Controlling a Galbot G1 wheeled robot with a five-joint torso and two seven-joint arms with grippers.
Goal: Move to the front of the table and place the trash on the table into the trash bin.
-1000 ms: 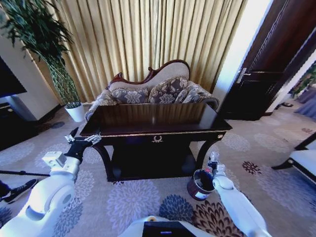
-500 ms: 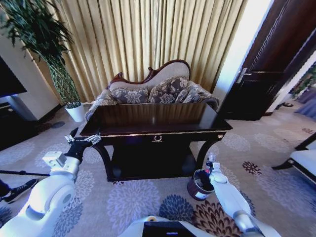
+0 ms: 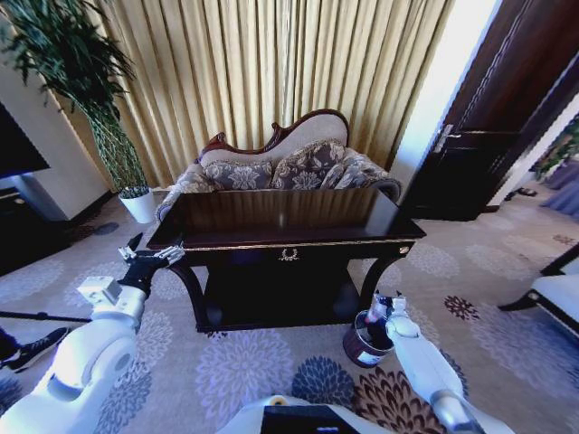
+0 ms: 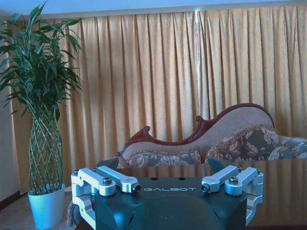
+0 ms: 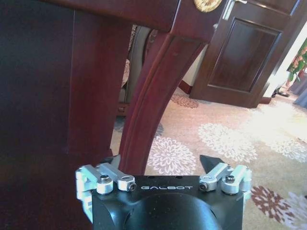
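The table (image 3: 280, 212) stands straight ahead, its dark glossy top bare; the trash is at the bin's rim. Low by the table's front right leg (image 5: 148, 96) sits the trash bin (image 3: 360, 345). My right gripper (image 3: 377, 312) hangs just over the bin's rim. In the right wrist view the right gripper (image 5: 162, 163) is open, with nothing between its fingers. My left gripper (image 3: 152, 251) floats at the table's front left corner, well above the top, also open and holding nothing. In the left wrist view the left gripper (image 4: 165, 172) faces across the table top.
A sofa (image 3: 280, 163) stands close behind the table before gold curtains. A tall plant in a white pot (image 3: 138, 206) is at the back left, a dark door (image 3: 488, 136) at the right, and a chair (image 3: 556, 289) at the far right. Patterned carpet lies open in front.
My right gripper has slid a little left and down, from beside the bin to over its rim. The left arm and the table have stayed still.
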